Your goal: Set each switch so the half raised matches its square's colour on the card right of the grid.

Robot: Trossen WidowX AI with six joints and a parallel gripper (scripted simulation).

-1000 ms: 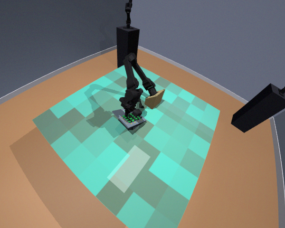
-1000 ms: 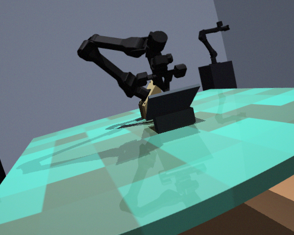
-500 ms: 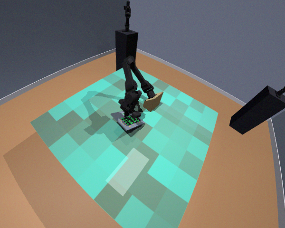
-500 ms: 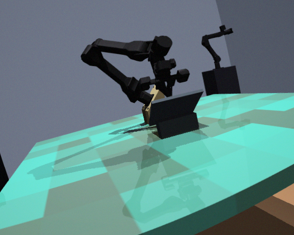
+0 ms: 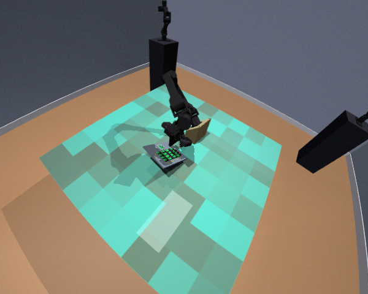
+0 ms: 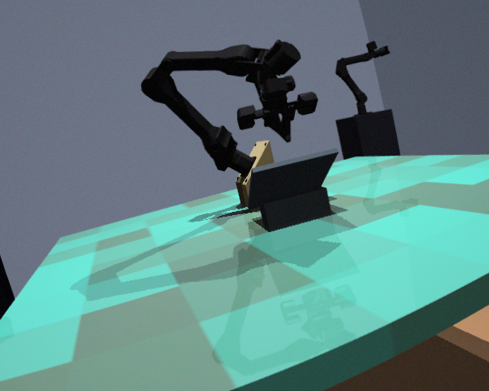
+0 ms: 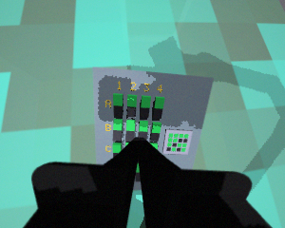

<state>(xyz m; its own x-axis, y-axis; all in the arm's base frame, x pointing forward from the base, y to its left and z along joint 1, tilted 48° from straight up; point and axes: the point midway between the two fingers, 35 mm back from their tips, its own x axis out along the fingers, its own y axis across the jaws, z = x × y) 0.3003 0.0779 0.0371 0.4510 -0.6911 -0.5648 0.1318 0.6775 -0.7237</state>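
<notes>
The switch panel [image 5: 149,147] [image 6: 292,181] [image 7: 187,102] is tilted on its stand. In the wrist view its green-and-dark switches show columns 1 to 4 and rows A, B and part of C; nearer rows are mostly hidden by the fingers. Row A [image 7: 131,105] shows green far halves and dark near halves; which halves are raised is hard to tell. The small card [image 7: 178,142] [image 5: 161,147] has an all-green far row, with several dark squares in its nearer rows. My gripper [image 6: 288,139] [image 7: 139,142] is shut and empty, its tips above the panel without touching it.
A tan angled block [image 5: 198,130] [image 6: 262,156] stands beside the arm's base, close to the panel. A pale rectangle [image 5: 165,221] lies on the checkered table. Other arms on dark pedestals [image 5: 163,60] [image 5: 333,142] stand beyond the table.
</notes>
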